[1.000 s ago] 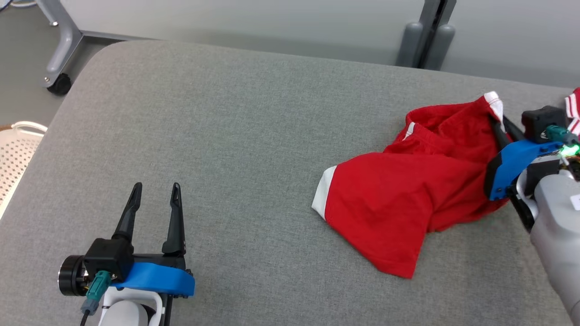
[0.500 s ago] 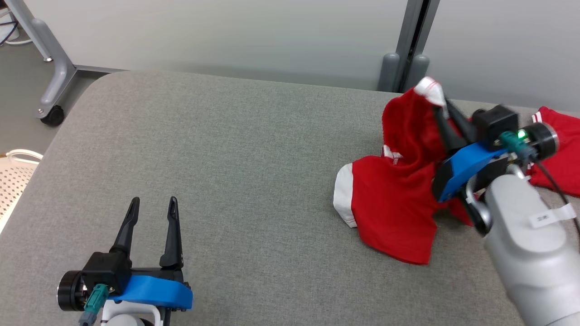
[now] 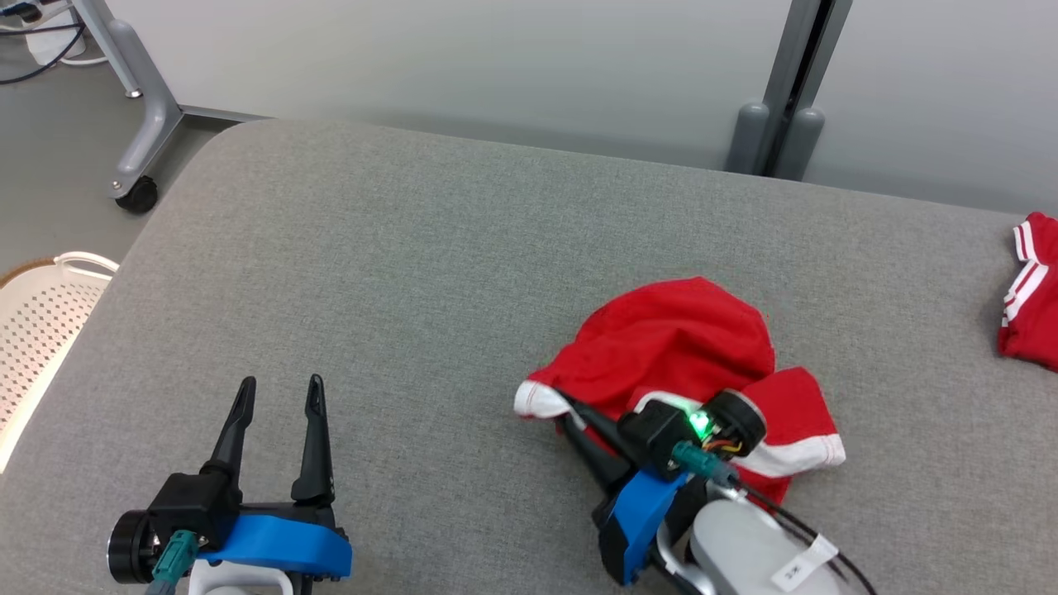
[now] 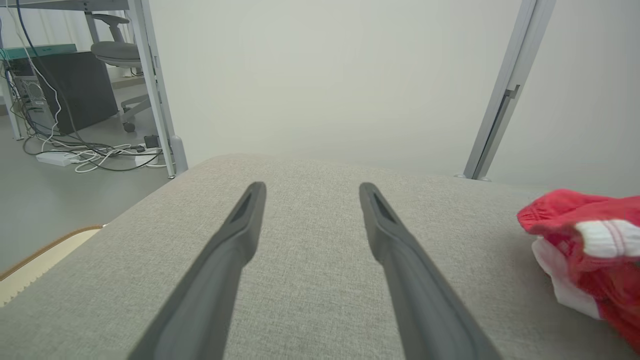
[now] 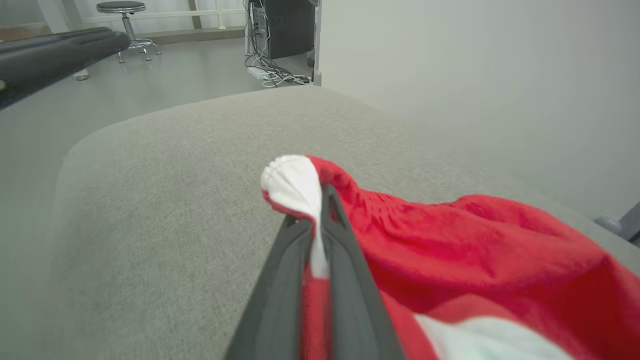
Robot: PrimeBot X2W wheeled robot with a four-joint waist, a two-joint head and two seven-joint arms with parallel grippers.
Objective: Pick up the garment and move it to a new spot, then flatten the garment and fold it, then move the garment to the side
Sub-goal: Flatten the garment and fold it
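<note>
Plainly, the right gripper [image 3: 569, 411] was pressed together on the white-banded edge of the red garment [image 3: 669, 347]. In the right wrist view its two dark fingers pinched a bunched tuft of white cloth between them. From that pinch, low and right of centre in the head view, the garment spread up and to the right as a crumpled mound. Most of it lay on the grey desk [image 3: 372, 248], with a second white band showing at its lower right. The left gripper [image 3: 281, 382] sat at the lower left of the head view, fingers spread wide and holding nothing, well apart from the cloth. In its own wrist view the garment showed only at the right edge. A second red piece with white stripes [image 3: 1029, 297] lay at the far right edge of the head view, and a white perforated basket [image 3: 41, 306] stood off the desk at the left edge. The step in hand looked like the first one, carrying the garment to a new spot, and it seemed nearly finished. The next move would likely call for flattening. The left gripper would need to cross to a free edge so that both could draw the mound out flat before any fold.
</note>
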